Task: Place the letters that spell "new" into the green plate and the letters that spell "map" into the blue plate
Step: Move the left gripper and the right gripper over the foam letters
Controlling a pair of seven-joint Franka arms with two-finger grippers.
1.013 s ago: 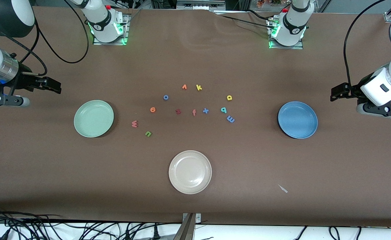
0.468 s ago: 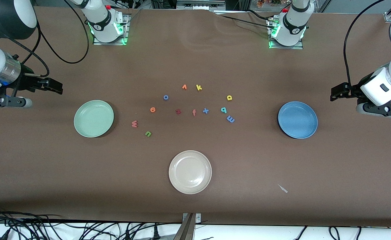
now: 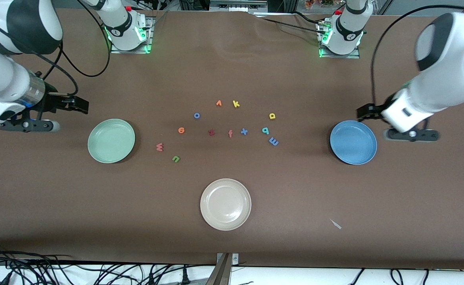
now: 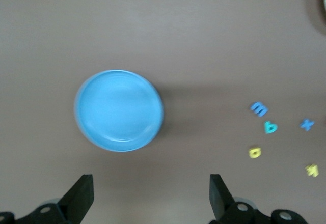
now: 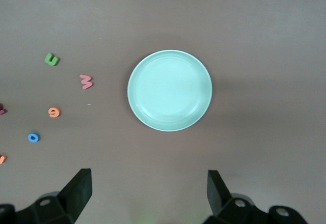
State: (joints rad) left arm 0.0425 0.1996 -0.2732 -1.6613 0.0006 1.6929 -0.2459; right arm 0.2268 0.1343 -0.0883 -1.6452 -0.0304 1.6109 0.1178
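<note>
The green plate (image 3: 111,140) (image 5: 169,90) lies empty toward the right arm's end, and the blue plate (image 3: 353,142) (image 4: 118,110) lies empty toward the left arm's end. Between them on the table are the pinkish w (image 3: 160,147) (image 5: 86,81), green n (image 3: 176,158) (image 5: 51,59), orange e (image 3: 181,130) (image 5: 54,112), light blue m (image 3: 273,141) (image 4: 259,109), teal p (image 3: 266,130) (image 4: 270,128) and yellow a (image 3: 272,116) (image 4: 254,152). My left gripper (image 3: 364,111) (image 4: 150,198) hangs open over bare table beside the blue plate. My right gripper (image 3: 79,105) (image 5: 147,196) hangs open over bare table beside the green plate.
A cream-white plate (image 3: 225,204) sits nearest the front camera. Other letters lie among the task letters: blue o (image 3: 196,115), dark red z (image 3: 211,132), red f (image 3: 230,133), blue x (image 3: 244,131), yellow k (image 3: 236,103) and an orange v shape (image 3: 218,103).
The left arm has swung inward, bringing its gripper close to the blue plate. The right gripper has crept toward the green plate. Plates and letters have not moved.
</note>
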